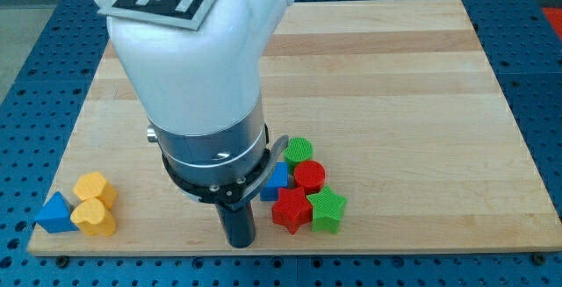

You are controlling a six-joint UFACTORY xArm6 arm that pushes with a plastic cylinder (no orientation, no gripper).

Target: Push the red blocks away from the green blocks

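Observation:
A cluster of blocks sits at the view's bottom, right of centre. A green round block [299, 151] is at its top, a red round block [309, 176] just below it, a red star block [291, 210] at the lower left and a green star block [327, 210] at the lower right. They touch or nearly touch one another. My tip [240, 241] is the end of the dark rod, just to the view's left of the red star, apart from it.
A blue block [277, 182] sits at the cluster's left, partly hidden by the arm. Two yellow blocks [94, 188] [93, 218] and a blue triangular block [54, 212] lie at the bottom left. The wooden board [395, 76] ends just below the tip.

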